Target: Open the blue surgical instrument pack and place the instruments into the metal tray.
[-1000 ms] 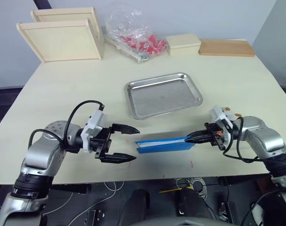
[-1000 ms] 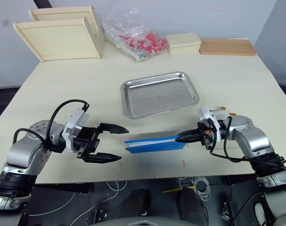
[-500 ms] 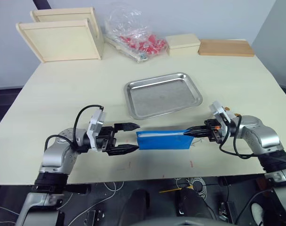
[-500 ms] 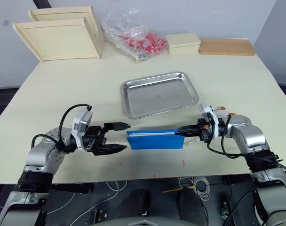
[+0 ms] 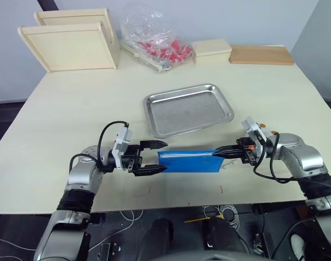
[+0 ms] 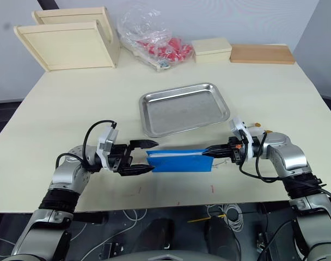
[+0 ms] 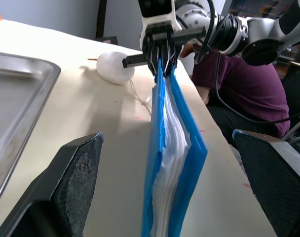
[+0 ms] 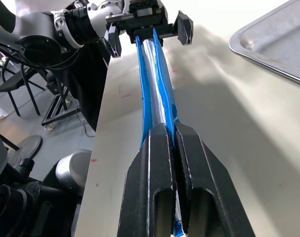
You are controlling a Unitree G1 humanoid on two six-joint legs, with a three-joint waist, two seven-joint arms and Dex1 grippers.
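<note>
Blue surgical instrument pack [image 5: 189, 161], held edge-up just before the metal tray [image 5: 189, 110], appears thin and floppy. Right gripper [image 5: 219, 154] pinches one end; left gripper [image 5: 161, 157] stands spread at the free end, the likeliest hold.

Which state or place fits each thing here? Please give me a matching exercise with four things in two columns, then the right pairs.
1. left end effector
2. right end effector
3. metal tray
4. clear bag of red items

A. shut on the blue surgical instrument pack
B. empty, beyond the pack
C. open around the pack's free end
D. at the table's far edge

Pairs: 1-C, 2-A, 3-B, 4-D
</note>
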